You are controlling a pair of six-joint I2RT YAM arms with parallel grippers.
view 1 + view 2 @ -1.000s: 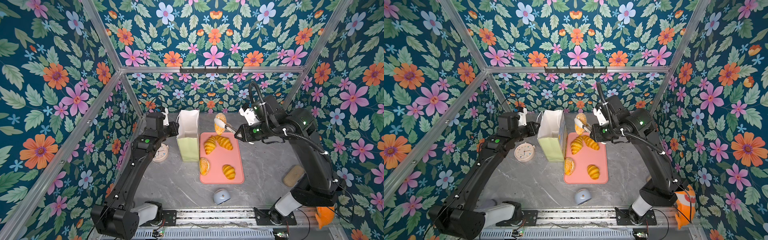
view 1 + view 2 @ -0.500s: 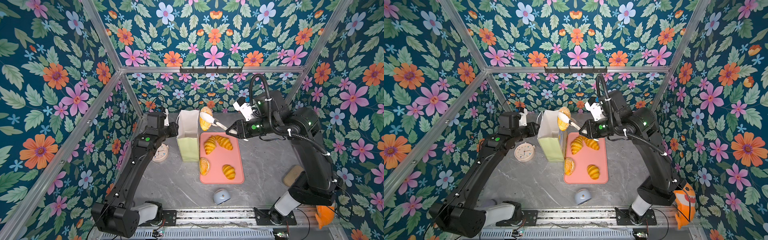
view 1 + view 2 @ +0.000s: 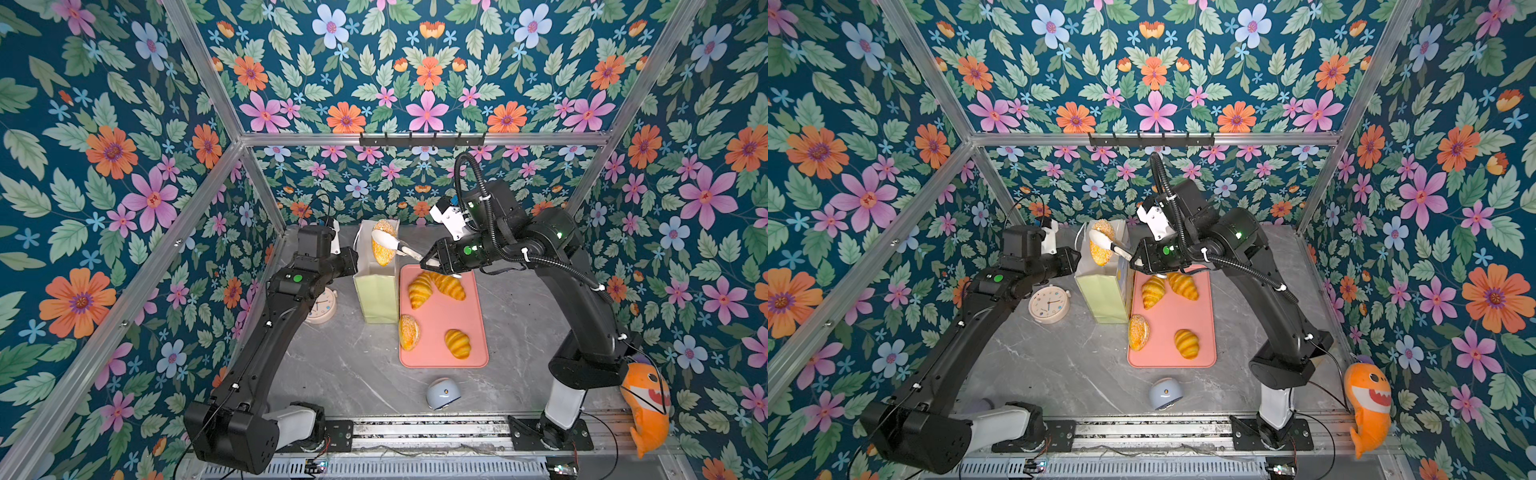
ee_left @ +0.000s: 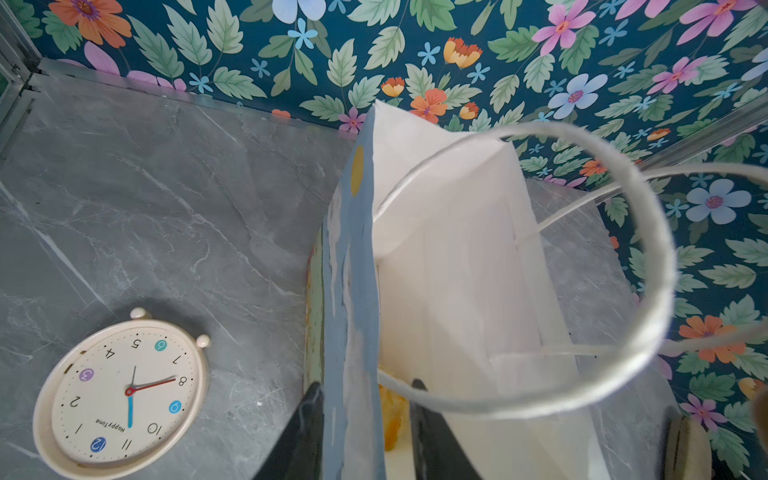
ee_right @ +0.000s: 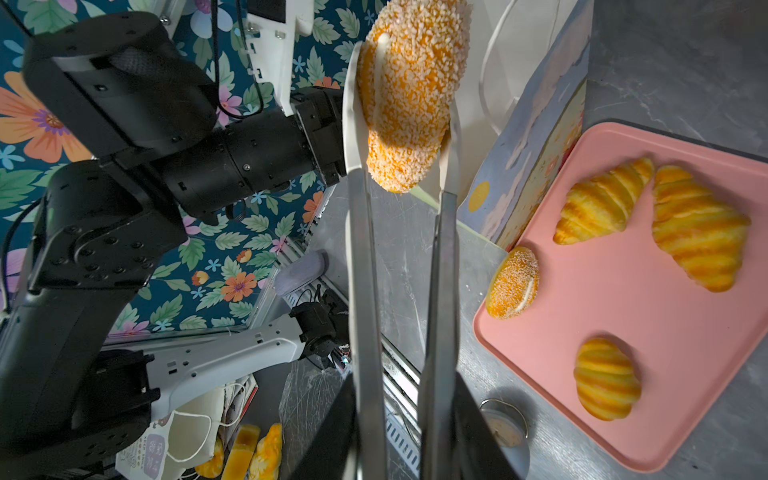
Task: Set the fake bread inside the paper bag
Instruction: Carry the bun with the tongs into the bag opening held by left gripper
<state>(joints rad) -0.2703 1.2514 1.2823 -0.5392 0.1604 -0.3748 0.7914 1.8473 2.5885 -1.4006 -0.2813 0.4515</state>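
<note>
Right end effector (image 3: 434,262): I am seeing it clenched on the handle end of a pair of tongs (image 3: 401,249), reaching across the middle toward the bag.
Tongs: their white tips are squeezing a round seeded bun from both sides and holding it on edge.
Held seeded bun (image 3: 381,257): it is hanging in the air over the open mouth of the paper bag (image 3: 376,297) in both top views, not yet down inside.
Paper bag: it is standing upright on the grey table (image 3: 353,365), its printed face touching the edge of the pink tray (image 3: 473,328).
Left end effector (image 4: 365,399): released. Its dark fingers (image 4: 305,432) are straddling the bag's other printed wall at the rim. The outer one is lying against the blue face, and the inner one is sitting inside the bag with a gap to the wall.
Inside the bag: a yellow-orange piece of bread (image 4: 390,419) is showing low down in the left wrist view.
Tray: it is carrying three croissants. Two are touching at the far end (image 3: 419,289), and one is lying alone at the near end (image 3: 457,343).
Second seeded bun (image 3: 408,332): it is resting on the tray's edge, just beside the bag's foot.
Clock (image 3: 322,305): it is lying face up on the table, near the bag on the left arm's side.
</note>
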